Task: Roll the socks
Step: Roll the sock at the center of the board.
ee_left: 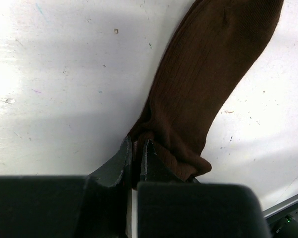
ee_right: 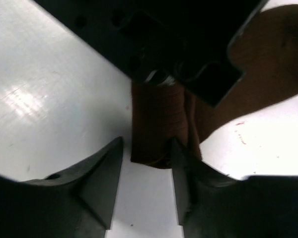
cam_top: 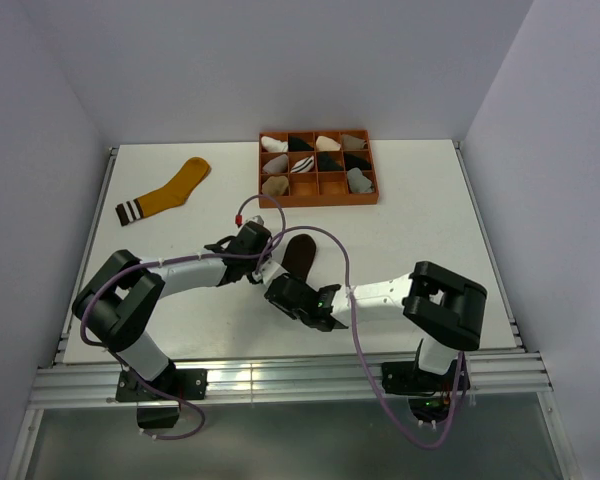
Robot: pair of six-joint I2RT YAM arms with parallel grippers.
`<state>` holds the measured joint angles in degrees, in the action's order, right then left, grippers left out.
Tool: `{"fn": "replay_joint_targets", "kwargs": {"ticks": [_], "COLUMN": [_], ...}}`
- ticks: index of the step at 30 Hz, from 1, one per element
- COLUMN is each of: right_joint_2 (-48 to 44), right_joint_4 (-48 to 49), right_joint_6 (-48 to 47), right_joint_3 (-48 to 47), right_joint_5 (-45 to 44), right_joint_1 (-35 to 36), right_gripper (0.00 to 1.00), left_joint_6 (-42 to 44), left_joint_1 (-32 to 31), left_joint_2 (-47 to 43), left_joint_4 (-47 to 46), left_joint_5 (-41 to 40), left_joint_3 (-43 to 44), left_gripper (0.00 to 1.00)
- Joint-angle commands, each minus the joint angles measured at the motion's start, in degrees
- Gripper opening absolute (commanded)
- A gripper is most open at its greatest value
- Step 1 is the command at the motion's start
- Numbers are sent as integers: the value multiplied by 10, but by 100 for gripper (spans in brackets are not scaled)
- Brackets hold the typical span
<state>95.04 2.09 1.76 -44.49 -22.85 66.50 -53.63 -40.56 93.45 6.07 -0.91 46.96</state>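
The dark brown sock (cam_top: 300, 255) lies mid-table with its near end folded into a small roll (ee_right: 156, 126). My left gripper (ee_left: 136, 146) is shut on that rolled end, and the rest of the sock (ee_left: 208, 74) stretches away flat on the table. My right gripper (ee_right: 146, 148) stands open right in front of the roll. Its right finger (ee_right: 181, 163) touches the fabric while the left finger (ee_right: 109, 163) stays apart. The two grippers almost meet over the sock (cam_top: 275, 278). A mustard-yellow sock (cam_top: 170, 192) with a striped cuff lies flat at the far left.
An orange compartment tray (cam_top: 320, 200) holding several small sock bundles stands at the back centre, just beyond the brown sock. The left arm's body (ee_right: 164, 34) fills the top of the right wrist view. Purple cables loop over both arms.
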Motion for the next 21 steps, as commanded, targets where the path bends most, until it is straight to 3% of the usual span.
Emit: {"fn": "replay_joint_targets", "kwargs": {"ticks": [1, 3, 6, 7, 9, 10, 13, 19, 21], "right_joint_2": [33, 43, 48, 46, 38, 33, 20, 23, 31], "right_joint_4": [-10, -16, -31, -43, -59, -73, -97, -145, -154], "right_joint_6": [1, 13, 25, 26, 38, 43, 70, 114, 121], "right_joint_3": [-20, -25, -33, -35, -44, -51, -65, -110, -122], "right_joint_5": [-56, -69, -62, -55, -16, 15, 145, 337, 397], "right_joint_1": [3, 3, 2, 2, 1, -4, -36, -110, -141], "right_gripper": [47, 38, 3, 0, 0, 0, 0, 0, 0], "left_joint_6": [28, 33, 34, 33, 22, 17, -2, -45, -59], "left_joint_1": [0, 0, 0, 1, 1, 2, 7, 28, 36], "left_joint_2": [2, 6, 5, 2, -10, -17, -50, -113, -135], "left_joint_4": [53, 50, 50, 51, 50, 44, 41, 45, 39], "left_joint_5": [0, 4, 3, -1, -17, -37, -61, -98, -105], "left_joint_3": [2, 2, 2, 1, -3, -10, -22, -57, -71], "left_gripper": [0, 0, 0, 0, 6, 16, 32, 51, 52]}}
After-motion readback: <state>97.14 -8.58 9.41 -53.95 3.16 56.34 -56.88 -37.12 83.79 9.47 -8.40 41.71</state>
